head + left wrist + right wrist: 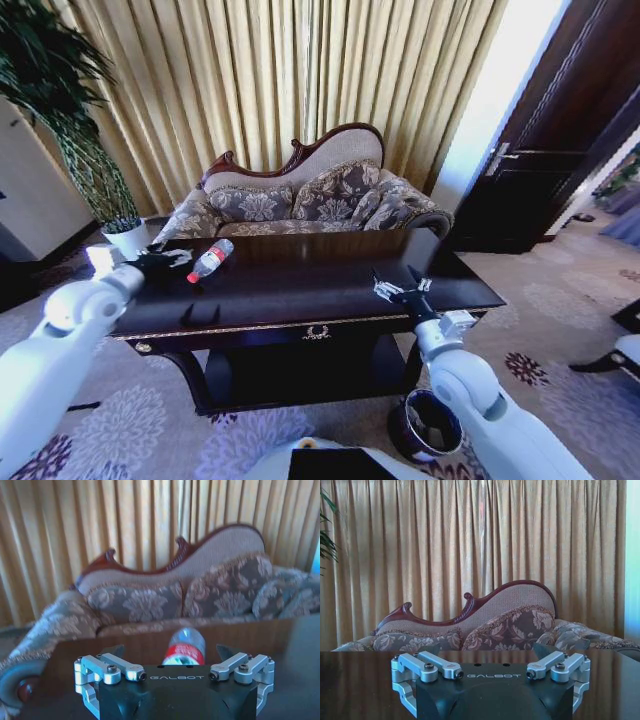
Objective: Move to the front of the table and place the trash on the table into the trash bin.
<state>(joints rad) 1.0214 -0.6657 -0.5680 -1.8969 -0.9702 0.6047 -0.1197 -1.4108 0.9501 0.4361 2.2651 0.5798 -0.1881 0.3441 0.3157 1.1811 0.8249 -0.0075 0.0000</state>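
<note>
The bottle [184, 647], clear ribbed plastic with a red label, is being seen lying on its side on the glossy dark table [300, 285], directly ahead of the spread, empty fingers of the left gripper [170, 652], its long axis pointing away from them and centred between them. The right gripper [490, 657] is being held released over the table's right part, well apart from the bottle, so the left arm is judged nearer. The round dark trash bin [425, 425] is standing on the carpet below the right arm.
</note>
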